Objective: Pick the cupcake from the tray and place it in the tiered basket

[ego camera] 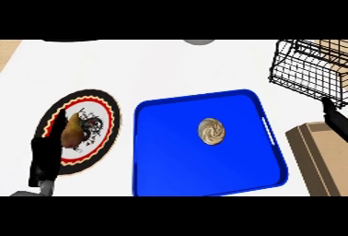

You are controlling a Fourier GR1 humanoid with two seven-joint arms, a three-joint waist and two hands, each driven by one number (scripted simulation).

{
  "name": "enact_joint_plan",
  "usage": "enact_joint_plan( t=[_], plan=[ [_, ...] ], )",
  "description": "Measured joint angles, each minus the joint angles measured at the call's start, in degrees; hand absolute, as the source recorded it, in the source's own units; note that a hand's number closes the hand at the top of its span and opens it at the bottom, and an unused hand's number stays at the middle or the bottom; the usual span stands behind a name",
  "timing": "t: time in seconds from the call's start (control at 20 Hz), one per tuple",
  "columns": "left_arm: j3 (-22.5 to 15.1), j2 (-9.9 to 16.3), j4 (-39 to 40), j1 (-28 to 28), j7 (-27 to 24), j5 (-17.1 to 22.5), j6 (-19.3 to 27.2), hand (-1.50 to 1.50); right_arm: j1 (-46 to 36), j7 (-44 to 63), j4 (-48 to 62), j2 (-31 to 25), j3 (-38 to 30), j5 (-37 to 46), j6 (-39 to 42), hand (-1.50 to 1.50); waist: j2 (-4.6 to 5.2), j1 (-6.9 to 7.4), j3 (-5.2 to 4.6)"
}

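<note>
The cupcake (210, 131) sits mid-way on the blue tray (163, 170), well left of the right robot hand (332, 115), which is nearer than the left robot hand (44, 156). Round from above, it has no long axis. Whether either hand's fingers are apart or together cannot be told

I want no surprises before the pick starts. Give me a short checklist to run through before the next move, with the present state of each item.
1. Cupcake on the blue tray, upright, nothing beside it: ok.
2. Space above the cupcake free of hands: ok.
3. Tiered basket in view at upper right, wire wall visible: ok; free room inside: cannot tell.
4. Right hand near the basket, away from the cupcake, only partly in view: fingers cannot tell.
5. Left hand at the patterned plate, beside the pear: holding it or not, cannot tell.
</note>
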Motion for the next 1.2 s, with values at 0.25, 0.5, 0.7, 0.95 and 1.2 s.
enact_joint_plan(
  t=[0.25,0.5,0.7,0.95,1.2],
  plan=[
    [-0.48,-2.20,-1.69,1.24,-0.61,-0.54,1.29,0.00,4.24,-1.16,-8.36,11.31,2.72,4.77,-13.17,-1.50,-0.23,0.44,0.32],
    [-1.38,-4.19,-2.48,2.00,-1.49,-1.37,1.73,0.00,10.84,6.82,-16.70,12.67,11.50,13.58,-14.49,-1.50,-0.09,1.00,0.19],
    [-1.49,-4.42,-2.80,2.20,-1.80,-1.62,1.43,0.00,15.69,16.77,-18.79,9.56,17.92,18.86,-8.98,-1.50,0.21,1.35,-0.06],
    [-1.83,-4.60,-3.35,2.27,-2.21,-2.17,1.10,0.00,18.21,30.16,-21.37,3.59,23.34,27.74,-0.51,-1.50,0.52,2.09,-0.35],
    [-2.11,-4.87,-3.55,2.10,-1.92,-2.49,0.83,0.00,16.05,45.47,-24.58,-0.26,25.89,37.73,8.46,-1.50,0.66,2.75,-0.44]
  ],
)
